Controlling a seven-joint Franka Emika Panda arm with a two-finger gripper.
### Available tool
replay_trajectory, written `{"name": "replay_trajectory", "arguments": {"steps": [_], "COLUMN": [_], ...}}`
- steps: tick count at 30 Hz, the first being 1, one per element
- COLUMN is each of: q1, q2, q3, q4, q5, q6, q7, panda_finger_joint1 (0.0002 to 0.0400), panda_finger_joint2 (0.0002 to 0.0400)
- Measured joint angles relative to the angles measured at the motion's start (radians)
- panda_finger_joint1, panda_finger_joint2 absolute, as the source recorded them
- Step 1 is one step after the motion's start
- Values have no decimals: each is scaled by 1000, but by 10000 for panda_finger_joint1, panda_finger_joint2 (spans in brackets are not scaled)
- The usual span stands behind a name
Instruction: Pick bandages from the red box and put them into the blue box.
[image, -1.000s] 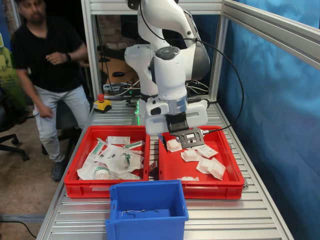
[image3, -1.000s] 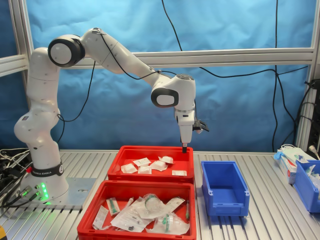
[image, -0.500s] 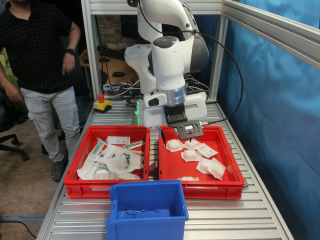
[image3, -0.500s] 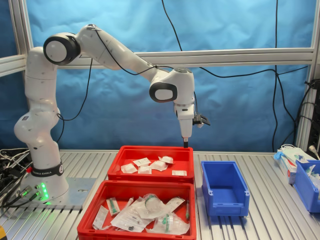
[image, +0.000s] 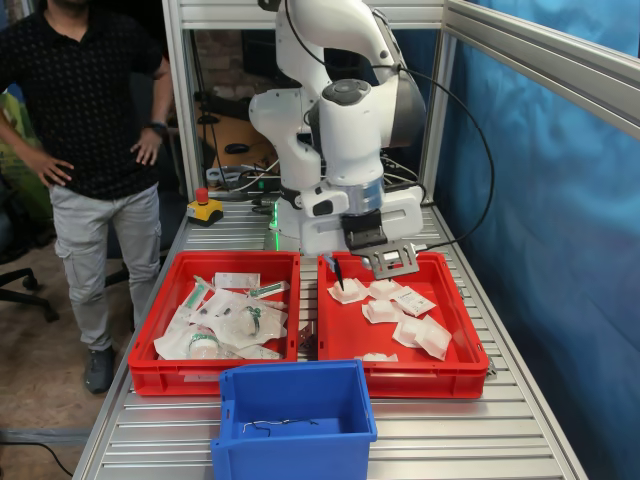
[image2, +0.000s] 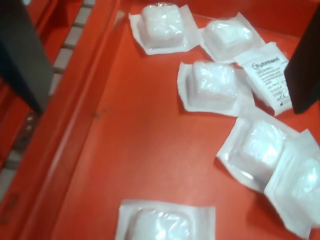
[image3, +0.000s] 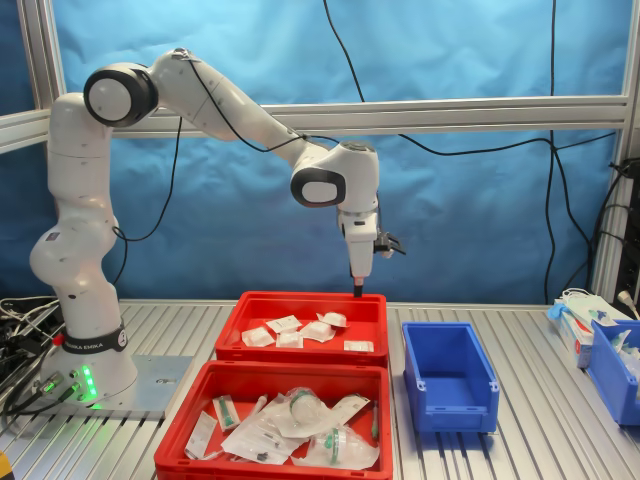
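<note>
The red box (image: 400, 381) of bandages stands at the first exterior view's right and is the far crate in the second exterior view (image3: 300, 298). Several white square bandages (image: 420, 331) lie loose on its floor, also seen in the second exterior view (image3: 300, 332) and the wrist view (image2: 215, 87). My gripper (image: 362, 275) hangs over the box, open and empty, above the bandages without touching them. In the wrist view (image2: 165, 107) its dark fingers (image2: 20, 55) stand wide apart. In the second exterior view the gripper (image3: 357, 289) points straight down. The blue box (image: 295, 420) (image3: 450, 375) stands beside the crates.
A second red crate (image: 210, 379) (image3: 200, 420) holds clear-wrapped packs with green print. A person (image: 95, 150) stands beyond the table at the first exterior view's left. A red stop button (image: 203, 206) sits behind the crates. More bins (image3: 615, 365) stand at the second exterior view's right.
My gripper has risen a little and shifted toward the rear of the red box, still open and empty. The person has moved and now stands with hands on hips.
</note>
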Motion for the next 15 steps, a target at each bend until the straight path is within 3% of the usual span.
{"name": "replay_trajectory", "arguments": {"steps": [15], "q1": [110], "q2": [0], "q3": [0], "q4": [-87], "q5": [0], "q6": [18], "q7": [0], "panda_finger_joint1": [400], "panda_finger_joint2": [400]}}
